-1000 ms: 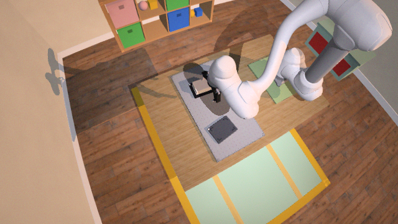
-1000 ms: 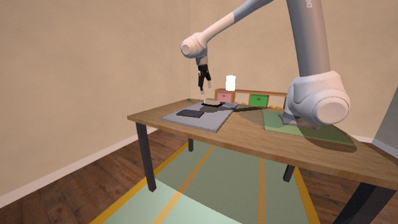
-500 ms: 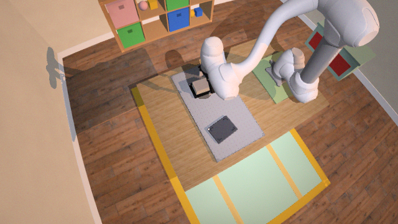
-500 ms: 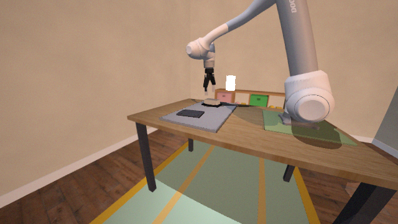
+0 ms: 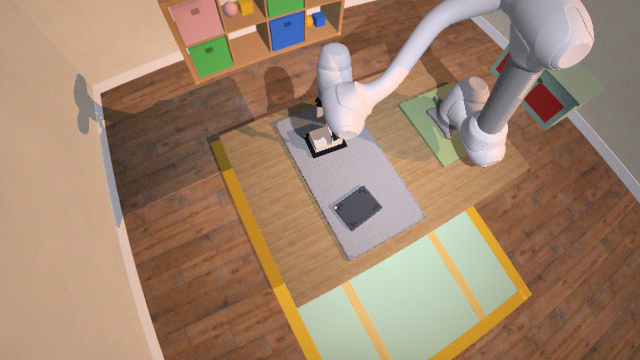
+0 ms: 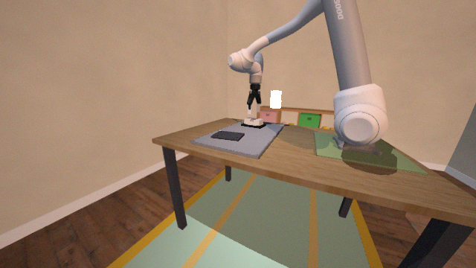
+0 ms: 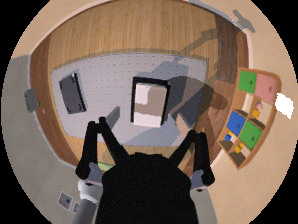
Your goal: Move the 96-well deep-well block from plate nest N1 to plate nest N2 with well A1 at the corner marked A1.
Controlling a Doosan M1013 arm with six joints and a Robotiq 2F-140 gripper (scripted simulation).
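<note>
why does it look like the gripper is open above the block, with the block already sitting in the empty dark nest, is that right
Not quite. The gripper is open above the block, but the block sits in the far nest under the arm, not in the dark nest, which has nothing in it. The top view shows this.

Beige walls, wood floor

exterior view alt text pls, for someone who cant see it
A white robot arm reaches across a wooden table, its open gripper hanging just above a pale deep-well block seated in a black nest on a grey mat. A second, dark nest lies nearer on the mat with nothing in it.
</note>
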